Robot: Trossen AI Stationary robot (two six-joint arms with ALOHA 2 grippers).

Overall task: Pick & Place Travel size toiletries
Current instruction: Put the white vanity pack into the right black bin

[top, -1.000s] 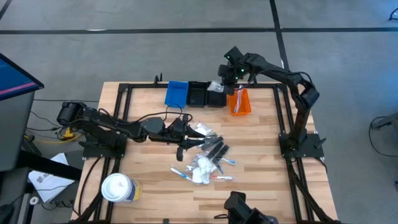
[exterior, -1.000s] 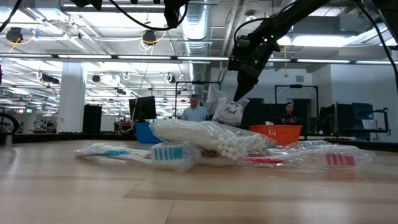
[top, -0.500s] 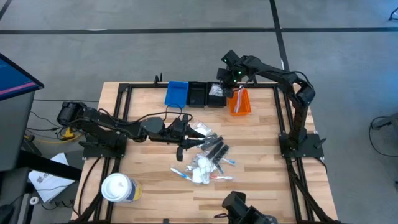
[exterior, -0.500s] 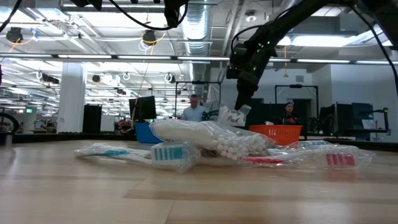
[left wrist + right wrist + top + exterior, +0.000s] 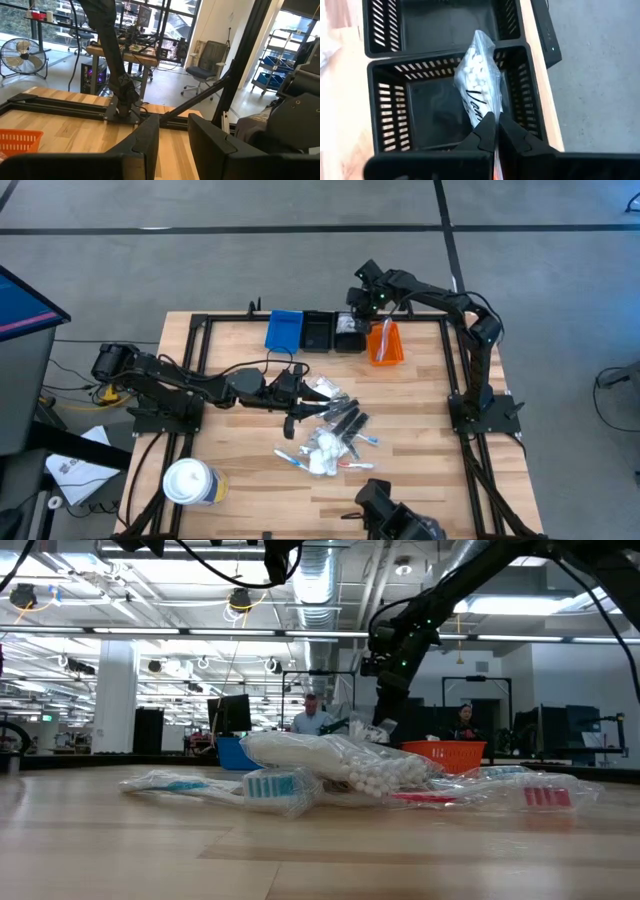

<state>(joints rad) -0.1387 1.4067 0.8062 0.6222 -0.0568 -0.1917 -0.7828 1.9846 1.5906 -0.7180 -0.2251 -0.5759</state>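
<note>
Clear plastic sachet (image 5: 477, 85) of white pellets hangs inside a black bin (image 5: 390, 115), pinched at its end by the right gripper (image 5: 493, 131), fingers clamped on it. That bin sits at the table's far edge beside the orange bin (image 5: 385, 345). Remaining toiletries (image 5: 330, 435) lie piled mid-table, just beside the left gripper (image 5: 292, 423), fingers slightly apart.
</note>
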